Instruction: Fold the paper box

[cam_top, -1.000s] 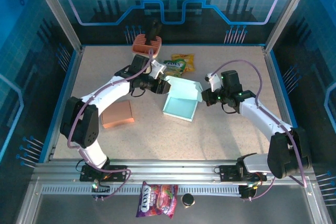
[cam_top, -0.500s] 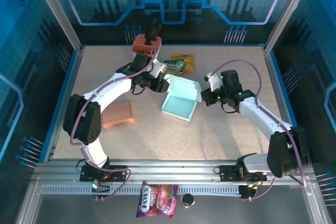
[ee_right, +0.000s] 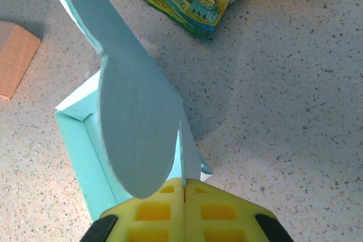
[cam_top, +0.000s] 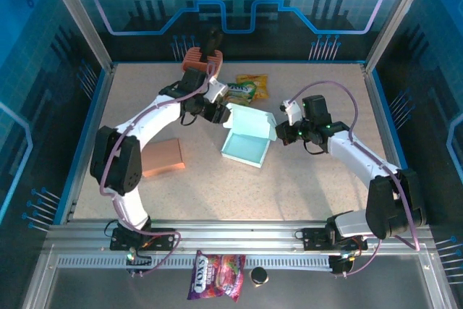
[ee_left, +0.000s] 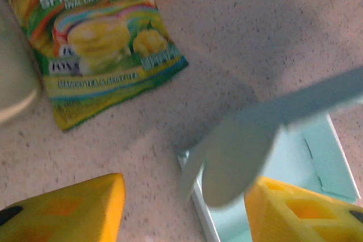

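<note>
The light teal paper box lies open near the table's middle, its lid flap raised at the far side. My left gripper is at the box's far left corner. In the left wrist view its yellow fingers stand wide apart, open, with a rounded side flap between them, closer to the right finger. My right gripper is at the box's right side. In the right wrist view its fingers are shut on a thin upright edge of the box, beside a rounded flap.
A green candy bag and a yellow one lie just behind the box. A tan flat block sits to the left. An orange object stands at the back wall. A purple snack bag lies on the front rail.
My left gripper has shifted toward the back of the table and opened a touch. The box has slid slightly left. My right gripper has barely moved, still shut.
</note>
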`<state>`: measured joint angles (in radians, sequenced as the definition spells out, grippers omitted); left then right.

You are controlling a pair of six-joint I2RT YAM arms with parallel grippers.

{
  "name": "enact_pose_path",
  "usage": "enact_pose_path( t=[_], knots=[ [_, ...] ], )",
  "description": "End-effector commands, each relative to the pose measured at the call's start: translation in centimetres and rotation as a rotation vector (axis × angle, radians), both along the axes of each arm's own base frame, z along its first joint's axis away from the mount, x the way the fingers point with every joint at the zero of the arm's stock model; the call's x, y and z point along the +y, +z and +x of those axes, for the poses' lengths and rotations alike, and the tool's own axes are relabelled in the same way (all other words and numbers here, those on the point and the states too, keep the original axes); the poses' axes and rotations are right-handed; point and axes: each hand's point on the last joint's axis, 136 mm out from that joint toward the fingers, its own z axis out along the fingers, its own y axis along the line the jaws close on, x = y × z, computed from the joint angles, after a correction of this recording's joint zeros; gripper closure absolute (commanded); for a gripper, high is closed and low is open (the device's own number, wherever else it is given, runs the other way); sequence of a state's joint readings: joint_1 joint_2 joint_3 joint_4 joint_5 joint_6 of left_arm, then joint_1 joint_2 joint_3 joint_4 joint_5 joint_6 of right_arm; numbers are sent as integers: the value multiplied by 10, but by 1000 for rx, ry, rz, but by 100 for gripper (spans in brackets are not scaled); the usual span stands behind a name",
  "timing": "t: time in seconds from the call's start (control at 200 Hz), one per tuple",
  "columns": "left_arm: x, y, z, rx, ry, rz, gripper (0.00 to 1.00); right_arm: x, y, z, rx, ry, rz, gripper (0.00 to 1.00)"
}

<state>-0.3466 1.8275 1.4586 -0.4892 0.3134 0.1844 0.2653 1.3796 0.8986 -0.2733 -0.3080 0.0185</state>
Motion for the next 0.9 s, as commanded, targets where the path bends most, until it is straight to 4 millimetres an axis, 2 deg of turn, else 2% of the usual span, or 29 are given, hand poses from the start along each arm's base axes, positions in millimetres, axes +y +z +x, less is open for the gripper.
enact_pose_path(
  t=[0.0,0.15,0.32,0.5,0.62,0.73,0.896],
  knots=[
    [-11,0,1,26,-55,-39,44,3,9,3,-15,24,13,100],
    [-16,-7,-3,47,-76,-30,48,4,9,6,-12,26,12,100],
    [-16,-12,-3,67,-62,-32,61,6,9,9,-6,27,13,100],
    [-19,-14,-5,69,-54,-19,87,8,8,12,-2,18,5,100],
    [-20,-12,-4,48,-17,4,97,14,13,15,1,-11,11,100],
    [-18,-8,-1,32,52,16,100,24,15,17,0,-47,-5,100],
    [-15,-8,-1,17,156,36,100,28,14,29,20,-155,-30,100]
  ],
)
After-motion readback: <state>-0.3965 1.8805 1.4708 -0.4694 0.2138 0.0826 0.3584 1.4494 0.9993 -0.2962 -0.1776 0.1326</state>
